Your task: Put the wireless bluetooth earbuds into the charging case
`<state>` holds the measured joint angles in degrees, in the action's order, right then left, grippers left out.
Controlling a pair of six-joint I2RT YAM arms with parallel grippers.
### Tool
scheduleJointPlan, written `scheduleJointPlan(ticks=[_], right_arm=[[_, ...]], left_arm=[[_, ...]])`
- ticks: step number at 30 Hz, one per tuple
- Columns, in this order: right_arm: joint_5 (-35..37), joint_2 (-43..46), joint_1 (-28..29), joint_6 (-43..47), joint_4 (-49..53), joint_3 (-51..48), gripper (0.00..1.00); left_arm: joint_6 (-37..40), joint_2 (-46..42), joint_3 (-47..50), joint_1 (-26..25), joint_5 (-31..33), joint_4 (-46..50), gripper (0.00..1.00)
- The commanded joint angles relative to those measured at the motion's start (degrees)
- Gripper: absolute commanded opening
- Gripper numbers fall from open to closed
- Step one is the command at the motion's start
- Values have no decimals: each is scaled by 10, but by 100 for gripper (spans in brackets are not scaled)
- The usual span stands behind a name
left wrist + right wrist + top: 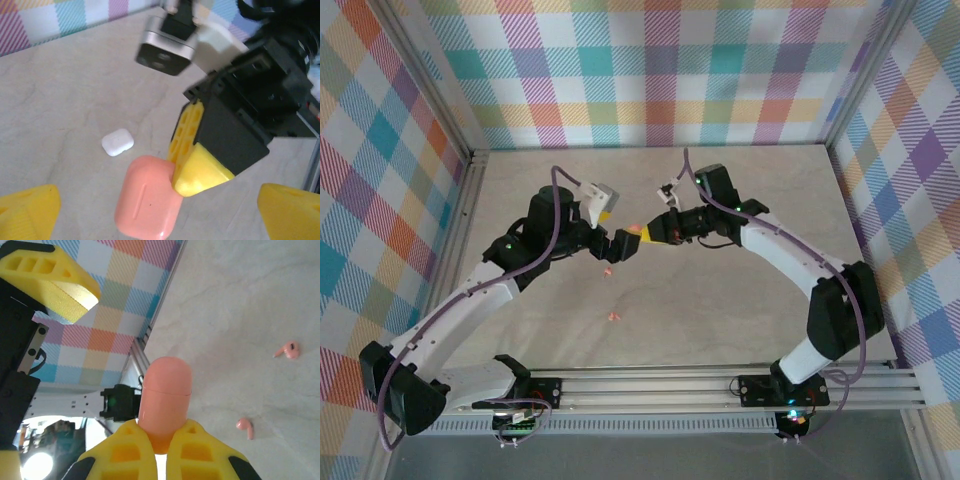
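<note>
The salmon-pink charging case (165, 390) is lifted above the table with its lid closed, and my right gripper (162, 442) is shut on its lower end. From the left wrist view the same case (147, 197) hangs between my left gripper's (160, 215) widely spread yellow fingers (27, 210), which do not touch it. My right gripper's fingers (197, 167) clamp the case's edge. Two pink earbuds (289, 350) (246, 427) lie loose on the table. From above, both grippers (620, 245) (648, 235) meet at the case (633, 232) mid-table, with the earbuds (608, 270) (613, 316) nearer the arm bases.
A small white case (118, 142), closed, lies on the table just beyond the pink one. Plaid walls enclose the table (760, 200) at the left, back and right. A metal rail (720, 385) carries the arm bases along the near edge.
</note>
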<state>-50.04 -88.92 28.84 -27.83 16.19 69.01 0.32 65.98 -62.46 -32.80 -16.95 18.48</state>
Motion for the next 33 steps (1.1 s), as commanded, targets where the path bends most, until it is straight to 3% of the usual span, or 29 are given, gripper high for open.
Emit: scheduleJointPlan(ticks=[1, 6, 10, 15, 25, 33], right_arm=[[37, 43, -10, -31, -115, -33, 0], [56, 80, -13, -42, -231, -80, 0], [76, 103, -16, -57, -313, -111, 0], [105, 125, -17, -85, -413, -147, 0], [118, 117, -17, -170, -595, -191, 0], [123, 114, -18, -202, -653, -205, 0]], left_arm=[[-114, -11, 18, 26, 11, -43, 100], [-211, -53, 93, 45, -35, -150, 100], [-276, -73, 157, 61, -111, -286, 99], [-312, -54, 168, 64, -183, -377, 94], [-424, 32, 187, 73, -232, -617, 90], [-476, 71, 189, 74, -238, -692, 84]])
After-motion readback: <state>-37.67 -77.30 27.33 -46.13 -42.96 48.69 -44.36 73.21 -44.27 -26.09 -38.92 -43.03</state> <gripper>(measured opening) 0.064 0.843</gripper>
